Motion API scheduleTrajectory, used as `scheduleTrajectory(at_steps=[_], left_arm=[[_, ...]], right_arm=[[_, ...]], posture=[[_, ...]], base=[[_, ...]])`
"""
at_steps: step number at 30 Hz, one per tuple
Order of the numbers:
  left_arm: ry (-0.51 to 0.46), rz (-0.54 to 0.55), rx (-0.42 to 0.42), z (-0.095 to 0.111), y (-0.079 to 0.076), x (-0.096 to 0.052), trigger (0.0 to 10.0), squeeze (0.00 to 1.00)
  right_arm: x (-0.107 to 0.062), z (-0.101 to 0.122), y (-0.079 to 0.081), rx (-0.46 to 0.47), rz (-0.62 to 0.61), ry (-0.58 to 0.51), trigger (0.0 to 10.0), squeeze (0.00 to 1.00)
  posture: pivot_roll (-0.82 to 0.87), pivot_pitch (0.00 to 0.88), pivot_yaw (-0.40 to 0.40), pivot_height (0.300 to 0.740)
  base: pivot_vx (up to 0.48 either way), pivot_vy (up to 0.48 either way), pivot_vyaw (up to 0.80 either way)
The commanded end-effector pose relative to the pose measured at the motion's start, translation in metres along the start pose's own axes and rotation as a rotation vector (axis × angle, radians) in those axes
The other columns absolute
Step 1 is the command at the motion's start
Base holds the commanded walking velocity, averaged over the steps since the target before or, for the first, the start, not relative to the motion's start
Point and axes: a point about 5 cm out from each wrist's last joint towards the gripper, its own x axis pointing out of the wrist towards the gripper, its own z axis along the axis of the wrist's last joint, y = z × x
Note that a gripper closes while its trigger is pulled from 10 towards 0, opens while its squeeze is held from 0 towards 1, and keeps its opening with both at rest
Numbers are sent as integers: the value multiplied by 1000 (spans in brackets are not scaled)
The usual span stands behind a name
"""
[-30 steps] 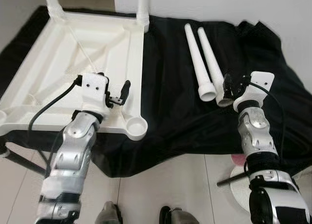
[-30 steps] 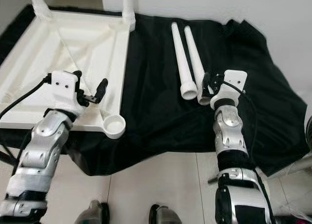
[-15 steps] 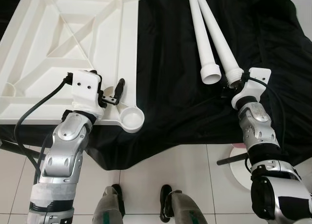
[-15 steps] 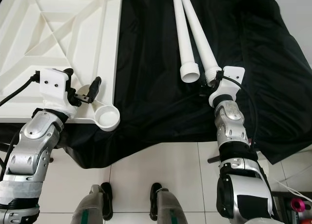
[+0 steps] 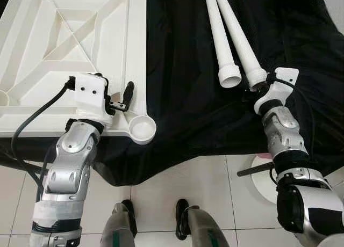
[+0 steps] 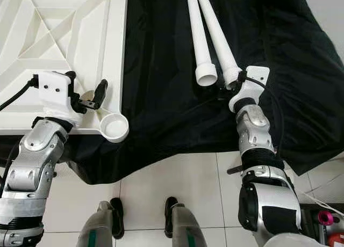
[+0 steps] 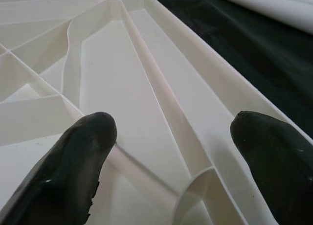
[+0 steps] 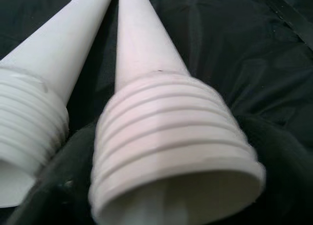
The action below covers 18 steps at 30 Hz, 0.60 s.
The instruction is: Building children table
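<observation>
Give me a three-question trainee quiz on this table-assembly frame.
1. True or false: the left gripper is open above the upturned tabletop.
2. Which white leg is the right gripper closing around: A, the outer leg, or B, the inner leg?
3. Fill in: both legs lie on a ____ cloth.

Key: 1 true; 2 A; 3 black.

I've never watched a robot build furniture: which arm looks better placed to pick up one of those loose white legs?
The right. Its hand is at the threaded end of the nearer table leg, fingers on either side. The left hand hovers open over the upturned tabletop, across the black cloth from the legs.
</observation>
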Motion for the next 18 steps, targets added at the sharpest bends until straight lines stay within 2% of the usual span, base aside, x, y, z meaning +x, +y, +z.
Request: scheduleTrajectory(at_steps=[1,2,11,13,14,15,17,18], left_arm=[[95,-10,-27,-20,-5,-1,10000,0],[91,-8,-28,-19,-5,0,10000,0],[68,2,-22,-15,-3,9,10000,0],[56,6,-24,-14,-2,13,10000,0],[51,9,-24,-13,-1,15,10000,0],[46,13,-25,-12,0,18,10000,0],[28,18,-21,-9,2,23,10000,0],[28,18,-21,-9,2,23,10000,0]], right_arm=[[-3,-11,2,15,35,44,2588,0],[-3,-11,4,16,52,40,0,0],[-4,-12,6,22,92,28,0,0],[-3,-7,8,3,100,-8,0,0],[-3,-3,9,-2,101,-43,7882,0],[-2,3,11,-4,108,-86,10000,0],[-3,18,17,2,119,-183,10000,0],[-3,18,17,2,119,-183,10000,0]], posture=[[36,347,-72,740],[36,342,-72,740],[29,285,-75,740],[26,265,-72,740],[22,245,-69,740],[20,235,-67,740],[18,216,-64,740],[18,216,-64,740]], base=[[0,0,0],[0,0,0],[0,0,0],[0,0,0],[0,0,0],[0,0,0],[0,0,0],[0,0,0]])
